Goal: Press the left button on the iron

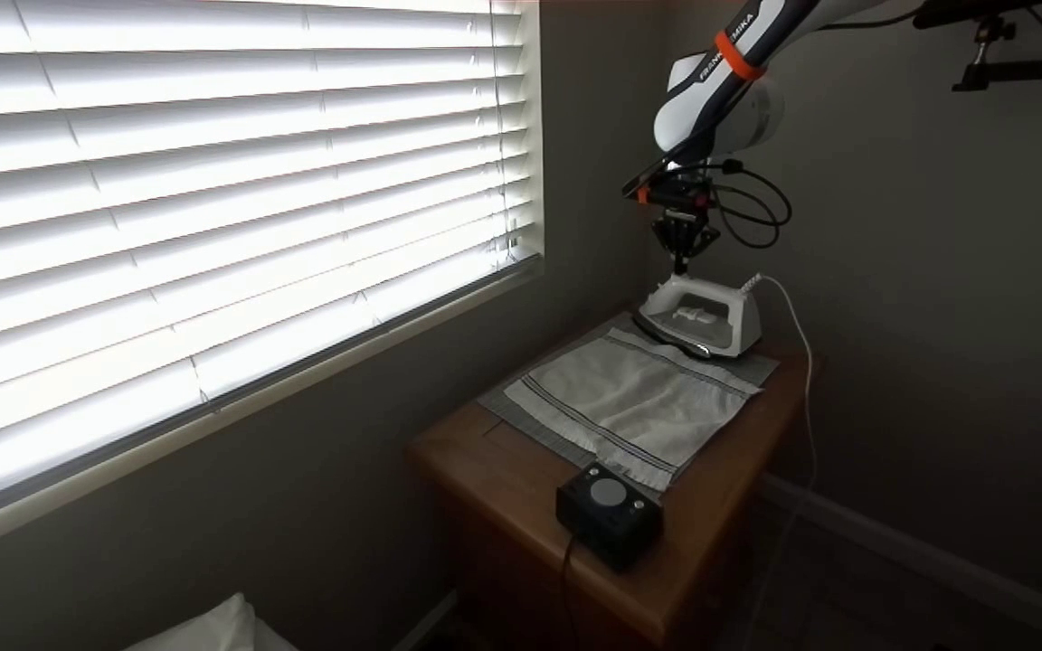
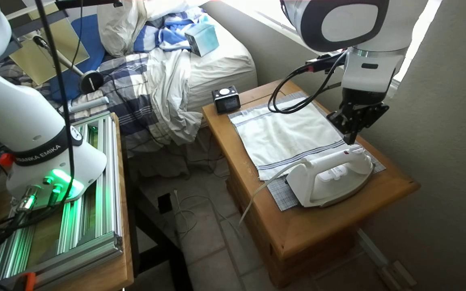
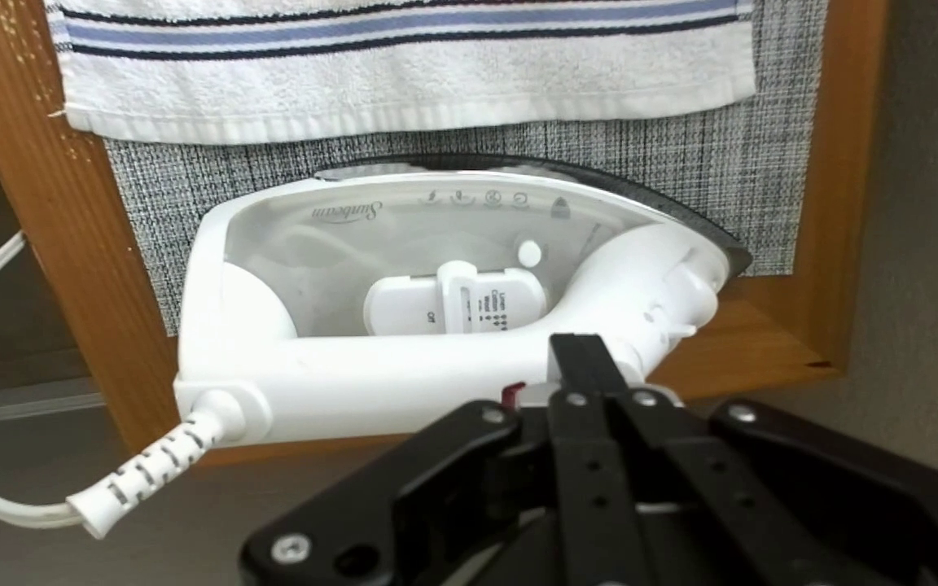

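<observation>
The white iron [image 3: 387, 374] lies flat on its grey underside, its arched handle toward the bottom of the wrist view. It also shows in both exterior views [image 1: 745, 316] [image 2: 303, 188]. My gripper [image 3: 579, 350] is shut and empty, pointing down, its fingertips together over the front of the handle. It also shows in both exterior views [image 1: 680, 268] [image 2: 350, 140]. The tips are at or just above the handle top; I cannot tell whether they touch. A small red piece [image 3: 511, 395] sits beside the fingers. The buttons on the handle top are mostly hidden by the fingers.
A white striped towel [image 3: 404, 89] and grey woven mat [image 3: 782, 163] lie beside the iron on the wooden table [image 2: 281, 226]. A black gadget [image 2: 227, 103] stands at the table's far end. The iron's cord [image 2: 253, 198] hangs over the edge. Walls and a window adjoin the table.
</observation>
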